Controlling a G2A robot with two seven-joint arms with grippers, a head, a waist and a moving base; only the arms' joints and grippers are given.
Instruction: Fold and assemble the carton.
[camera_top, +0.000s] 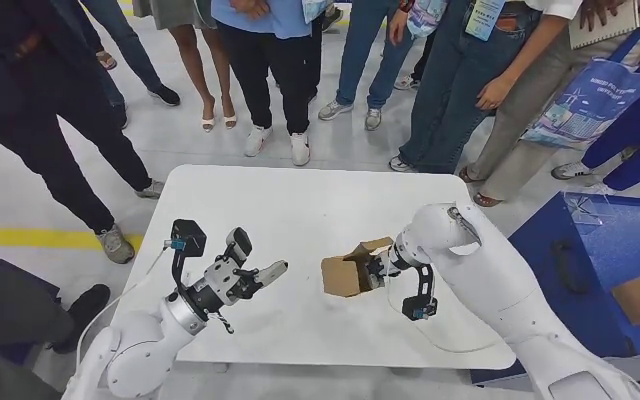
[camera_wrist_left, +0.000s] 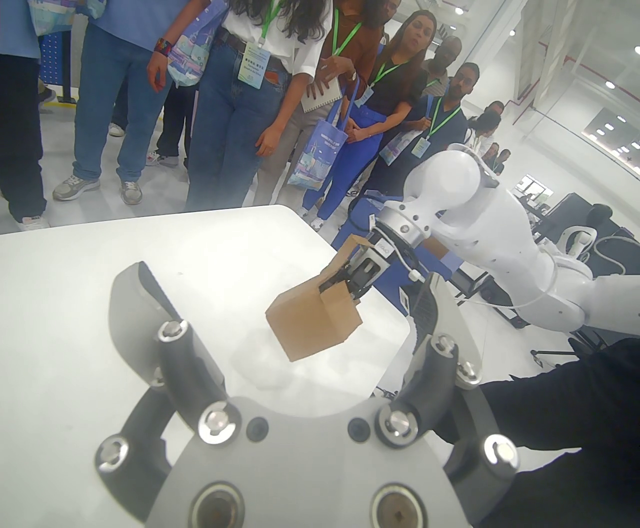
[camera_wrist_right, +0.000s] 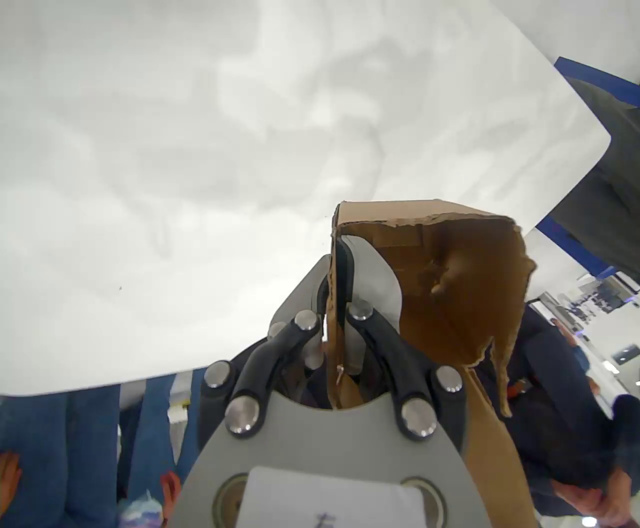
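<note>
Top view: white table (camera_top: 300, 205), brown carton (camera_top: 345, 275) right of centre, toward the near edge, open end facing right. Right gripper (camera_top: 376, 268) is at that open end, jaws pinched closed on one carton wall. Left gripper (camera_top: 262, 254) is over the near-left part of the table, well apart from the carton and pointed toward it, jaws spread wide, nothing in them. Left wrist view: left gripper (camera_wrist_left: 282, 280) wide open and empty above the table (camera_wrist_left: 75, 300); the carton (camera_wrist_left: 310, 325) sits farther off, tilted with one corner low and flaps up at the end where the right gripper (camera_wrist_left: 357, 277) grips it; cannot tell if the low corner touches the table. Right wrist view: right gripper (camera_wrist_right: 334, 270) has one finger outside and one inside the carton (camera_wrist_right: 450, 280), with the cardboard wall clamped between them. Inside of the carton is visible, upper flap edge ragged, table (camera_wrist_right: 200, 150) beyond it.
</note>
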